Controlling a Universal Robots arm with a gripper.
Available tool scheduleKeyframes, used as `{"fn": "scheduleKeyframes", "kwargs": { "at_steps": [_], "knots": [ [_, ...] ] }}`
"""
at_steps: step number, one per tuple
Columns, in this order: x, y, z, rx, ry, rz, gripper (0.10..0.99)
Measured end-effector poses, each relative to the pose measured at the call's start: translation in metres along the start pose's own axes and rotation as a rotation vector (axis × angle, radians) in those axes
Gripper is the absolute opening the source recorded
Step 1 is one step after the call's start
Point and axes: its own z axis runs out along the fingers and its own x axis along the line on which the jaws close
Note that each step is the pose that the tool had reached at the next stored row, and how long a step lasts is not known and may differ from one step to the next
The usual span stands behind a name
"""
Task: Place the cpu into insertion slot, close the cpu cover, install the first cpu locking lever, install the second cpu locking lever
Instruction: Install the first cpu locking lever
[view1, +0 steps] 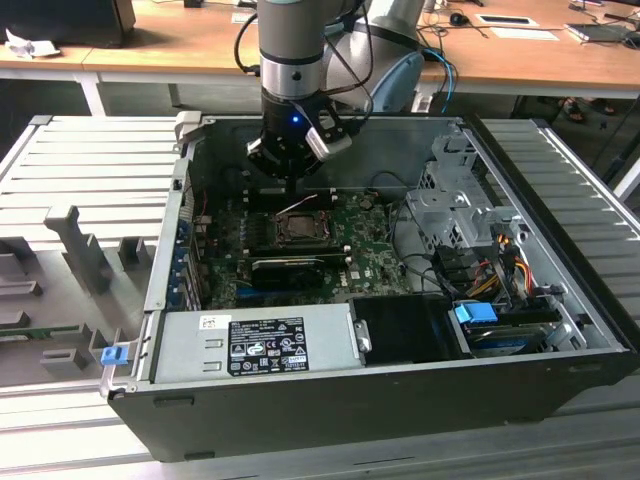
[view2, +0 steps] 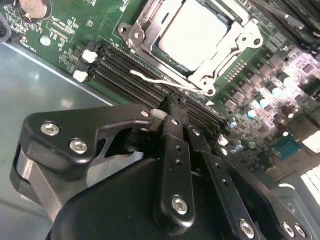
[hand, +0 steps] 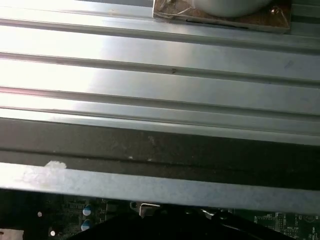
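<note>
Inside the open computer case (view1: 300, 400), which is laid on its side on the ribbed metal counter (view1: 90, 160), the gripper (view1: 290, 188) is hung from the arm above the green motherboard (view1: 375, 258). In the exterior view it is placed just behind the insertion slot (view1: 278, 228). In the second wrist view the gripper (view2: 166, 111) is seen with its black fingers (view2: 120, 121) drawn narrow and the tips brought together; nothing can be made out between them. It is poised over the long black memory slots (view2: 120, 67), which are set beside the socket.

The cpu (view2: 195, 30) is seated in the insertion slot. Its dull silver top is shown through the cut-out of the cpu cover (view2: 142, 31), which is laid flat around it. A thin wire lever (view2: 165, 81) is seen along the side of the cover nearest the gripper; whether it is latched cannot be told.

A long black card (view1: 290, 268) is mounted between the socket and the grey power supply (view1: 255, 340), which is fitted along the near wall of the case. A metal drive cage (view1: 450, 200) with coloured cables is found at the exterior view's right. Grey fixtures (view1: 80, 250) are stood on the counter at the exterior view's left. In the first wrist view the ridges of the counter (hand: 160, 75) are seen beyond a strip of the motherboard (hand: 75, 212).
</note>
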Motion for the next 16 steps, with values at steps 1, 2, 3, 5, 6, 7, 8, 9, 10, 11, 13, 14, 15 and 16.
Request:
{"fn": "scheduleKeyframes", "kwargs": {
  "at_steps": [1, 2, 3, 5, 6, 7, 8, 9, 10, 11, 13, 14, 15, 16],
  "knots": [
    [-0.0009, -0.0003, 0.0024, 0.0, 0.0003, 0.0, 0.106],
    [-0.001, -0.0003, 0.0027, 0.0, 0.0003, 0.0, 0.106],
    [-0.0012, -0.0005, 0.0028, 0.002, 0.0006, 0.0, 0.106],
    [-0.0017, -0.0016, 0.0032, 0.002, 0.0004, 0.0, 0.106],
    [-0.0018, -0.0023, 0.0033, 0.002, 0.0004, 0.0, 0.106],
    [-0.0023, -0.0027, 0.0038, 0.002, 0.0004, 0.0, 0.106],
    [-0.0056, -0.0031, 0.0046, 0.002, 0.0004, 0.0, 0.106],
    [-0.0082, -0.0033, 0.0054, 0.002, 0.0004, 0.0, 0.106],
    [-0.0095, -0.0034, 0.0063, 0.002, 0.0005, 0.0, 0.106],
    [-0.0106, -0.0035, 0.0071, 0.002, 0.0005, 0.0, 0.106],
    [-0.0126, -0.0035, 0.0085, 0.002, 0.0005, 0.0, 0.106],
    [-0.0137, -0.0036, 0.0091, 0.002, 0.0005, 0.0, 0.106],
    [-0.0139, -0.0037, 0.0096, 0.002, 0.0004, -0.001, 0.106],
    [-0.0142, -0.0037, 0.0101, 0.002, 0.0008, -0.006, 0.106]
  ]
}}
